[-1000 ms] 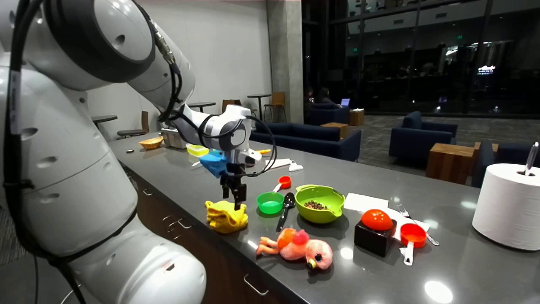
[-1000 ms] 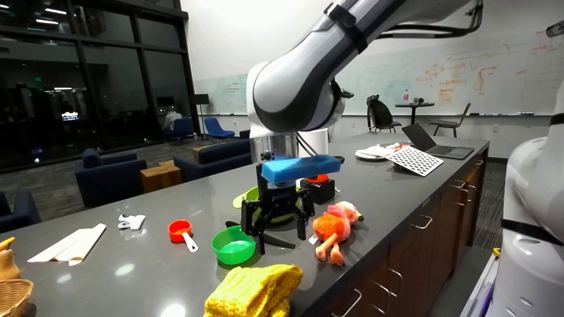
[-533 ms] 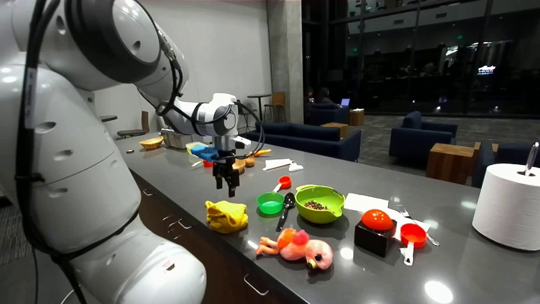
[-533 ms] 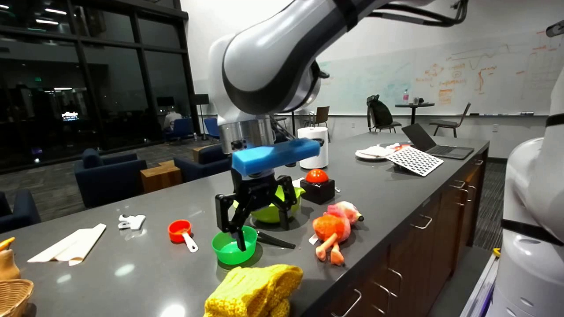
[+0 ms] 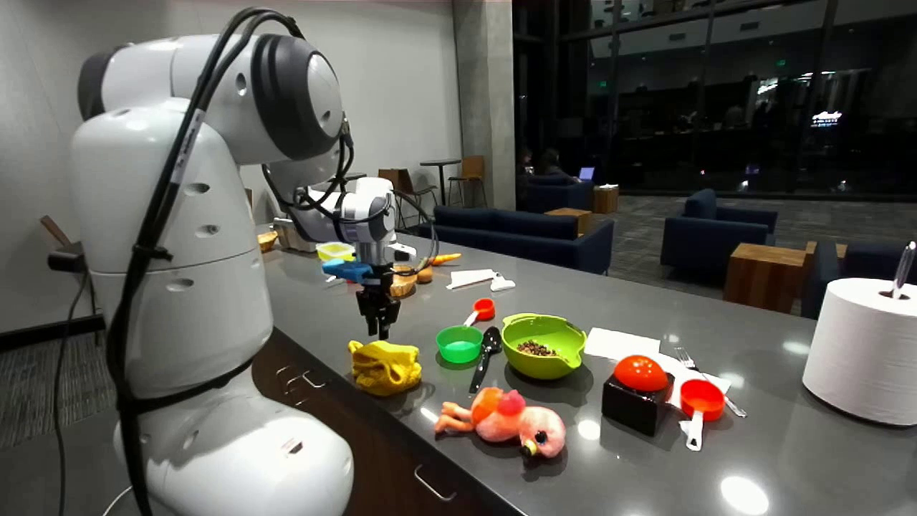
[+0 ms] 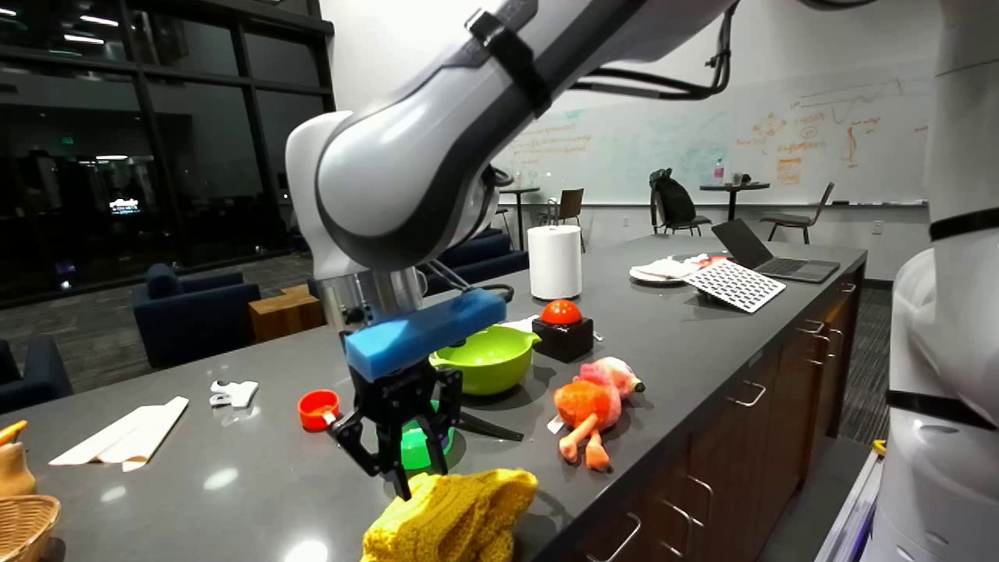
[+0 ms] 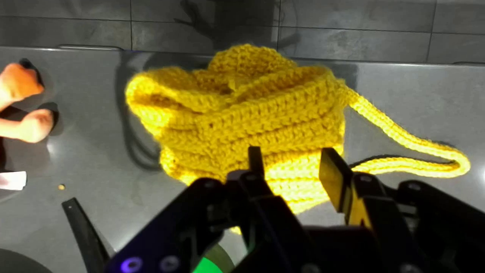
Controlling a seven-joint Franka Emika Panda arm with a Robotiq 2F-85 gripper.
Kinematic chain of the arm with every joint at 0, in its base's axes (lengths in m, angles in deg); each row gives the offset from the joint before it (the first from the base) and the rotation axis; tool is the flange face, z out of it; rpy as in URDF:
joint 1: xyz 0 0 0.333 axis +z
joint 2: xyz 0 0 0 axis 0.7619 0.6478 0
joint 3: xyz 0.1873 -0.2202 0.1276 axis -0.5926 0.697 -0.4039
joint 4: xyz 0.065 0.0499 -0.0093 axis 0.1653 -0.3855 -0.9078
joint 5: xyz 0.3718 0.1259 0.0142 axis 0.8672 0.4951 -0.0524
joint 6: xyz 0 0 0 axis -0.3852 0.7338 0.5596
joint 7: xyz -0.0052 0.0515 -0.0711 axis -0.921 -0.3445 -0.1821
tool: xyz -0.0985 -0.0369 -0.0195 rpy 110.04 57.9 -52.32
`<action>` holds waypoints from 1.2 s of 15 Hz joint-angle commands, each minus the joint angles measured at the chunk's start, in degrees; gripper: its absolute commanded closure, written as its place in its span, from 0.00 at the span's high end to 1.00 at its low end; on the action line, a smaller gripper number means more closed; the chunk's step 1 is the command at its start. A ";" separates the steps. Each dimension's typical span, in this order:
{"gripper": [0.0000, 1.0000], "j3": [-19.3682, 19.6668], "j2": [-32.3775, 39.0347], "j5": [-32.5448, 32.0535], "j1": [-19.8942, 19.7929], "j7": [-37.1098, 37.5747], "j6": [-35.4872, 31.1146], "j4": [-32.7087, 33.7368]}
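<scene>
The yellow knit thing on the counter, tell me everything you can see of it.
The yellow knit looks like chunky, ribbed yarn, crumpled into a soft, folded heap. A thin strap loops out from one side. It lies on the counter near its edge. The pincer hangs open over it; whether they touch, I can't tell.

We see a rough, knitted cloth (image 7: 242,125), a matt pincer (image 7: 291,159), a smooth, glossy table (image 5: 616,473), a shiny plastic-looking bowl (image 6: 488,371), a fuzzy plush toy (image 5: 519,423), a glossy box (image 5: 630,406), a matt paper roll (image 6: 556,261) and drawers (image 6: 741,439) that look wooden.
</scene>
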 commanded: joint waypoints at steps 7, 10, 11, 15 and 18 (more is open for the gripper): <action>0.00 3.84 10.12 -0.98 2.78 -4.48 -3.87 3.56; 0.00 4.75 12.76 0.55 2.75 -6.28 -5.97 3.62; 0.00 5.01 13.71 1.26 2.64 -7.10 -6.85 3.66; 0.00 5.96 14.43 1.56 3.35 -7.61 -6.17 5.05; 0.00 6.25 13.11 0.27 4.39 -6.03 -3.70 6.67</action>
